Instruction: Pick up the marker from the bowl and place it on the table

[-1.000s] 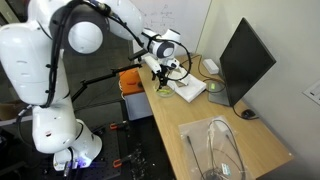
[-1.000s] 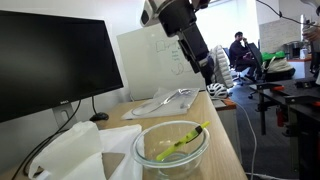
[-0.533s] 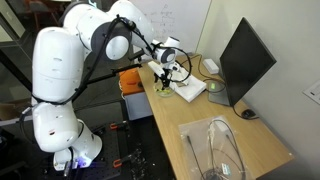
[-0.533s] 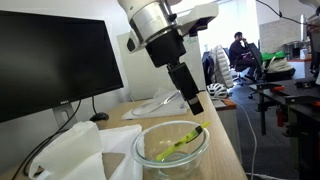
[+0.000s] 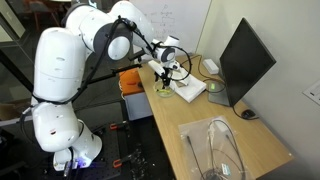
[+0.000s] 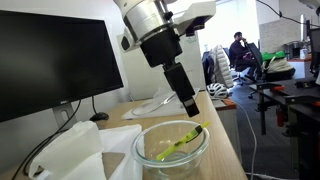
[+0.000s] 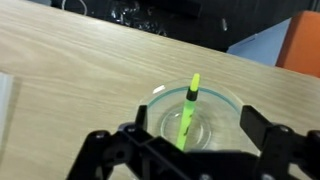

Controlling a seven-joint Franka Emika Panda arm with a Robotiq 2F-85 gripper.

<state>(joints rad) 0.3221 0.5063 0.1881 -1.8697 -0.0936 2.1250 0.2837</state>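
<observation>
Black monitor (image 6: 50,60) far left, crumpled white cloth (image 6: 75,150) below it on the wooden surface (image 7: 60,70). Moving right: a clear greenish bowl (image 6: 140,150), with the yellow-green marker (image 6: 190,137) lying inside, tip propped on the rim. The hand (image 7: 192,125) hovers above, fingers spread wide, grasping nothing.

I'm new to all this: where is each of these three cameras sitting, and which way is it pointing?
Exterior view: high above one end of the table, looking down along it; shows the whole white arm and the monitor's screen.
Exterior view: low at table level beside the bowl, facing the office; shows only the arm's end, pincer above the bowl.
Wrist view: on the wrist, looking down at the marker in the bowl; the open pincer frames the bottom.
Shared: both exterior views show arm, monitor and table.
</observation>
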